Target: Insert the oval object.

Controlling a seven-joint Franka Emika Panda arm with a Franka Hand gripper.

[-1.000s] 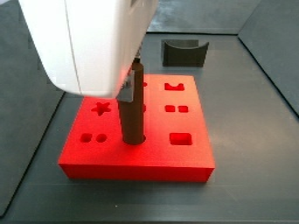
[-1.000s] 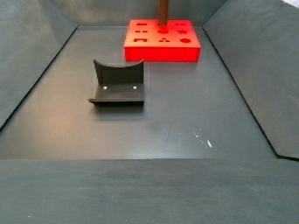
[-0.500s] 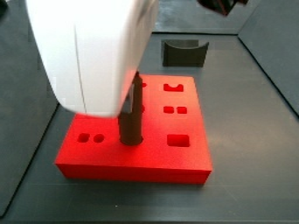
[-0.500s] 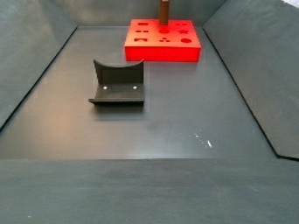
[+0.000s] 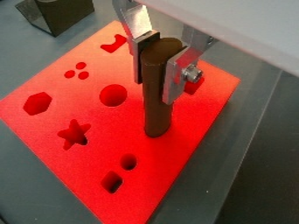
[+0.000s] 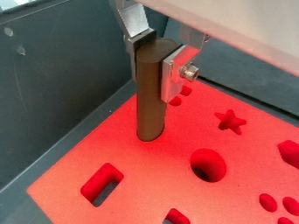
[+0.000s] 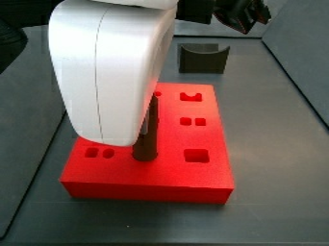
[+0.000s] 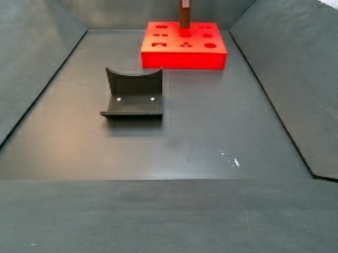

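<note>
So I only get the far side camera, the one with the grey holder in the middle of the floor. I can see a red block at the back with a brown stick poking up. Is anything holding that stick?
Observer: Yes. The gripper is shut on the peg, silver fingers on either side of its upper part.
Operator: Is the stick straight up?
Observer: Upright in both wrist views, its lower end down at the red block.
Operator: Which hole is it at?
Observer: None of the cut-outs I can name; the round hole and the star are both open beside it.
Operator: And is it in?
Observer: I cannot tell how deep it sits.
</note>
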